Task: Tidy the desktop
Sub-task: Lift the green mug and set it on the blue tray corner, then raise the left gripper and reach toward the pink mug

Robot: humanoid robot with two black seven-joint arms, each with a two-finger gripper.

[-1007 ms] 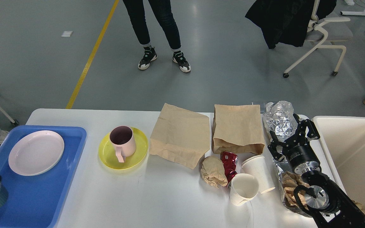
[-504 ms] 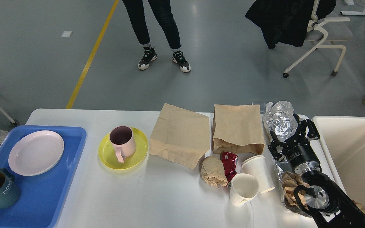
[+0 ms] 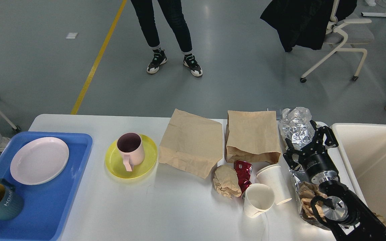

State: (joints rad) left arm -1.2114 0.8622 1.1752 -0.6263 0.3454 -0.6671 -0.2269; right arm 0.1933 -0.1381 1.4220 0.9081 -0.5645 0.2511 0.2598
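White desktop (image 3: 179, 214) under right gripper (image 3: 308, 142) | fingers spread over foil (image 3: 295, 125) | left unseen

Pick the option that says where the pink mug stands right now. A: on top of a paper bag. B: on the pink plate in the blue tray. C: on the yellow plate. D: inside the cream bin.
C: the pink mug stands upright on the yellow plate, which lies on the desktop between the blue tray and the paper bags.
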